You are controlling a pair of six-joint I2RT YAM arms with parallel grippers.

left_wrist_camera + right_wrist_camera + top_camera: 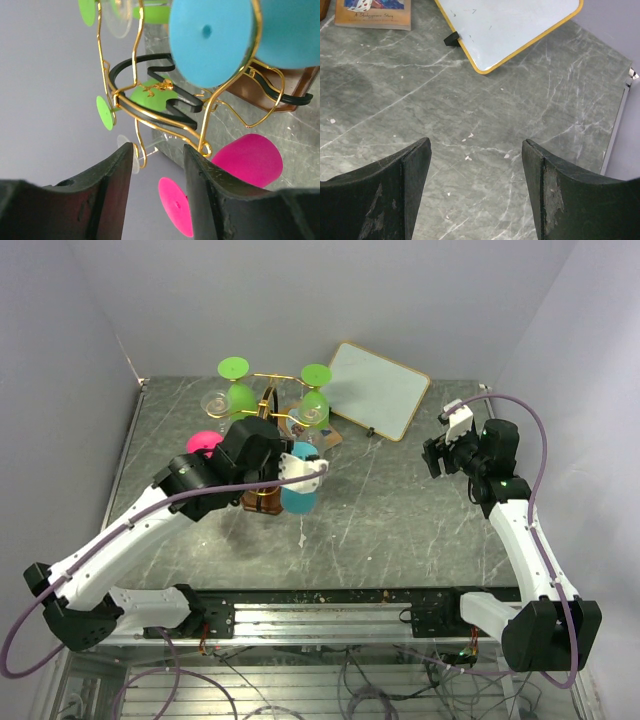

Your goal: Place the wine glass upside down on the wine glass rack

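Note:
The gold wire wine glass rack (270,400) stands at the back left of the table on a dark brown base (270,90). A blue wine glass (300,490) hangs upside down at the rack's near side; its round foot (210,37) rests on a gold arm. Two green glasses (240,398), a pink one (204,443) and clear ones also hang there. My left gripper (159,150) is open and empty just beside the blue glass, facing the pink glass (247,160). Its fingers are hidden under the wrist in the top view. My right gripper (432,455) is open and empty over bare table (476,142).
A white board with a yellow frame (380,390) leans tilted at the back centre, also in the right wrist view (510,25). A book (372,12) lies flat by the rack. Grey walls close the table on the left, back and right.

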